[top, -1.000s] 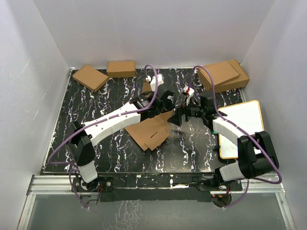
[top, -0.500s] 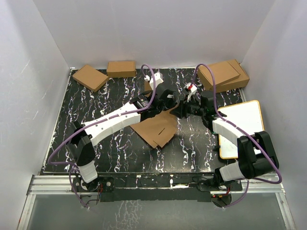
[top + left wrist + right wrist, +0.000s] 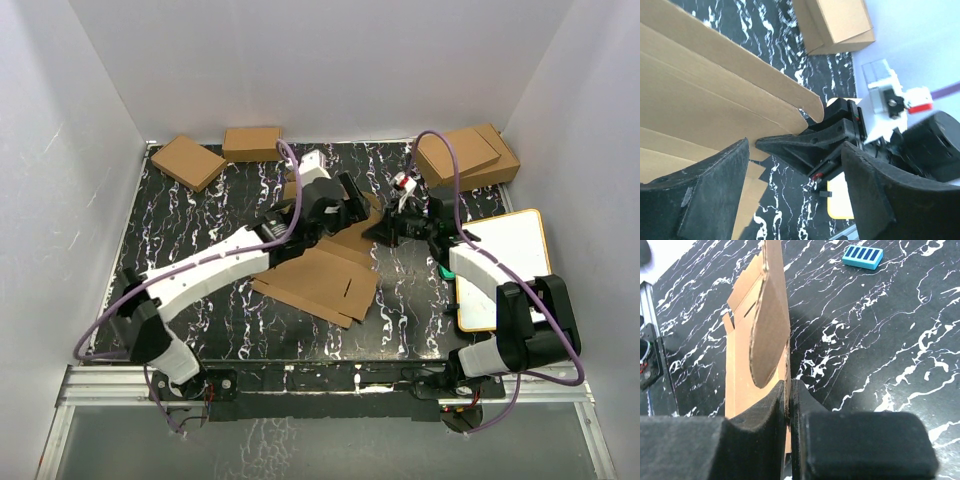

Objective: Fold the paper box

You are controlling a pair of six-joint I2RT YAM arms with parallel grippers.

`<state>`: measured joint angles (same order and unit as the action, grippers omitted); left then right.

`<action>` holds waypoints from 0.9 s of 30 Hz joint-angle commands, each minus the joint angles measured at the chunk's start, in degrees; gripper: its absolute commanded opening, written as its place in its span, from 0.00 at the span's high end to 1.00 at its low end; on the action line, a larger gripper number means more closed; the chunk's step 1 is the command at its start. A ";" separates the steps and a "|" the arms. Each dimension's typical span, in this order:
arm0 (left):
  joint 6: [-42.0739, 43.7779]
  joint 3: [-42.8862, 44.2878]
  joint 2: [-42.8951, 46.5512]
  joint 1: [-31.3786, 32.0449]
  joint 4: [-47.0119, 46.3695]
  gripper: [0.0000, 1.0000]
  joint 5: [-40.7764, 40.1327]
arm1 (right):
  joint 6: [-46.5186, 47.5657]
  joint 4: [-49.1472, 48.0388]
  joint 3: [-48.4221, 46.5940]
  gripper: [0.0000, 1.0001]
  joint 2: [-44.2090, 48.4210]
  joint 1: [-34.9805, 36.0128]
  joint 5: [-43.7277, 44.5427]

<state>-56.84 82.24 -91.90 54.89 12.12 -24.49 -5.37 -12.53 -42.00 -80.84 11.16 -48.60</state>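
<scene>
The paper box (image 3: 318, 280) is an unfolded brown cardboard sheet with flaps and a slot, lying mid-table, its far right edge raised. My right gripper (image 3: 380, 230) is shut on that raised edge; the right wrist view shows its fingers (image 3: 775, 405) pinching the thin cardboard (image 3: 767, 325) between them. My left gripper (image 3: 350, 203) hovers just behind and above the sheet, open. In the left wrist view its fingers (image 3: 705, 195) stand wide apart around the right gripper's tips (image 3: 805, 145) and touch no part of the creased cardboard (image 3: 715, 95).
Two small brown boxes (image 3: 188, 161) (image 3: 252, 143) lie at the back left. Two larger stacked boxes (image 3: 466, 157) sit at the back right. A white board with a yellow rim (image 3: 500, 265) lies on the right. A small blue striped block (image 3: 863, 256) rests on the table.
My left gripper opened, let go of the sheet and lifted back toward the far side. My right gripper closed on the sheet's right edge. The sheet spread flatter.
</scene>
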 commanded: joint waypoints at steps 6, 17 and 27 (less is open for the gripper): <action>42.10 -17.36 24.86 -3.40 -12.07 0.03 10.63 | 18.09 14.39 -9.18 0.92 -1.10 -5.48 -18.83; 29.25 -38.83 33.90 -42.06 -31.61 0.03 65.87 | 35.79 32.95 -14.65 0.92 -4.71 -6.11 -26.07; 22.91 -50.15 29.45 -47.79 -51.15 0.15 76.76 | 38.84 36.71 -15.92 0.92 -7.18 -6.20 -27.26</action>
<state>-31.62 33.45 -61.43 7.44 -28.40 46.04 28.58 23.18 -54.61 -87.42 5.43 -72.10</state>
